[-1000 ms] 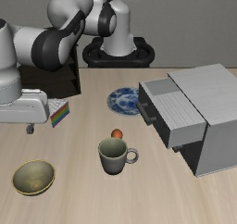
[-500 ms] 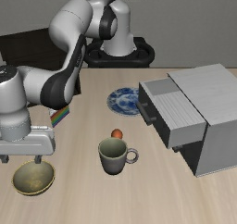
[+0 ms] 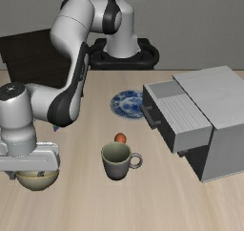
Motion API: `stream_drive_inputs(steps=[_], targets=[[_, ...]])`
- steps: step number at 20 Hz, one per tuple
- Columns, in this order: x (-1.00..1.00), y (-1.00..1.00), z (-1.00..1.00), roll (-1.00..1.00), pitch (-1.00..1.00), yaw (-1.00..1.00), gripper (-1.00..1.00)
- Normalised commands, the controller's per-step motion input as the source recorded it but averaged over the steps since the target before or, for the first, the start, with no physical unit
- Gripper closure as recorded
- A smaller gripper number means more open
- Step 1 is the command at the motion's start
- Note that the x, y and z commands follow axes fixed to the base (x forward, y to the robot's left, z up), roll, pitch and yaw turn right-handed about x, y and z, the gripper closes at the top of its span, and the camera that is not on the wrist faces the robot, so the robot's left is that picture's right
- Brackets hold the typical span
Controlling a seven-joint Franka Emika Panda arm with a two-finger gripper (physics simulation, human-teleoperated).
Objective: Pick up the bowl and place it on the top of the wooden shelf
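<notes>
The gripper (image 3: 31, 168) has dropped since half a second ago onto the bowl (image 3: 38, 181), covering its top. Whether its jaws grasp the rim cannot be told. The bowl sits on the table (image 3: 86, 201), at the exterior view's lower left.

My arm is bending down over the wooden table (image 3: 88, 204), toward its front corner at the exterior view's left. My pincer (image 3: 32, 170) is hanging right on top of the olive-green bowl (image 3: 38, 182), and its pale body is covering the bowl's rim, so I cannot tell whether it is touching. Near the middle of the table a grey-green mug (image 3: 117, 161) is standing upright, its handle pointing to the exterior view's right. A small orange-red ball (image 3: 120, 137) is lying just behind the mug. Farther back, a blue patterned plate (image 3: 127, 103) is lying flat. A grey drawer unit (image 3: 212, 115) is occupying the table's edge at the exterior view's right, close beside the plate.
</notes>
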Motion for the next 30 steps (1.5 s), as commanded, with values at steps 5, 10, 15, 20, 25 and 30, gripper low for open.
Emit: stream_drive_inputs(steps=[5, 10, 15, 20, 25, 30], targets=[[0.0, 0.0, 0.0, 0.0, 0.0, 0.0, 1.0], [0.0, 0.0, 1.0, 0.0, 0.0, 0.0, 1.0], [0.0, 0.0, 1.0, 0.0, 0.0, 0.0, 1.0], [0.0, 0.0, 1.0, 0.0, 0.0, 0.0, 1.0], [0.0, 0.0, 1.0, 0.0, 0.0, 0.0, 1.0], [-1.0, 0.0, 0.0, 0.0, 0.0, 0.0, 1.0]])
